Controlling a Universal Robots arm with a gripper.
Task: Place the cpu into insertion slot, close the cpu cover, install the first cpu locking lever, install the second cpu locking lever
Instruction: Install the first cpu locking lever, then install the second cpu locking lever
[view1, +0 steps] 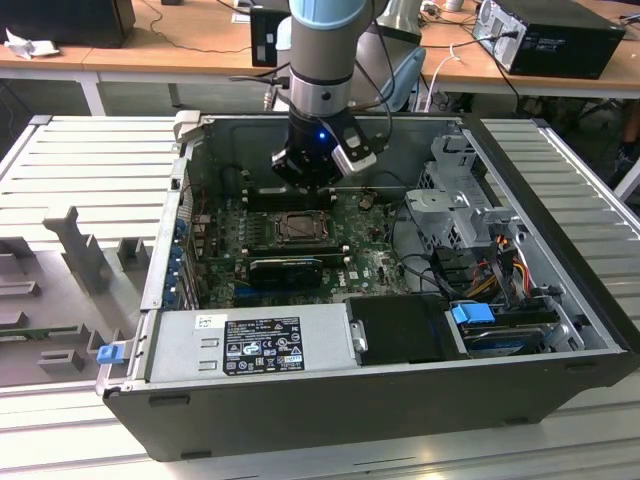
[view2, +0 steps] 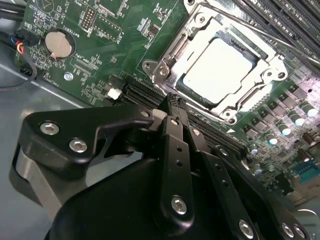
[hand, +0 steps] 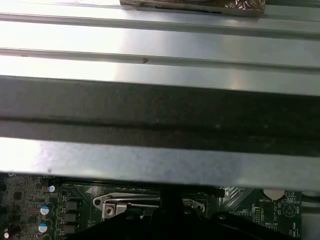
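Because its side panel is off, the computer case (view1: 330, 400) lies open on the ribbed desk (view1: 90, 170), exposing the green circuit board (view2: 125, 40). Over the board, the tool (view2: 172, 112) hangs with fingers pressed together, empty, at 12 o'clock of the insertion slot (view2: 165, 67). Inside sits the cpu (view2: 220, 67), the cpu cover (view2: 272, 62) framing it, apparently already lowered.

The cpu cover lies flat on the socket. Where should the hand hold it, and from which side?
Probably by an outer edge of the cover, coming from above. It lies flat around the cpu, and its cut-out centre leaves only the thin frame to pinch.
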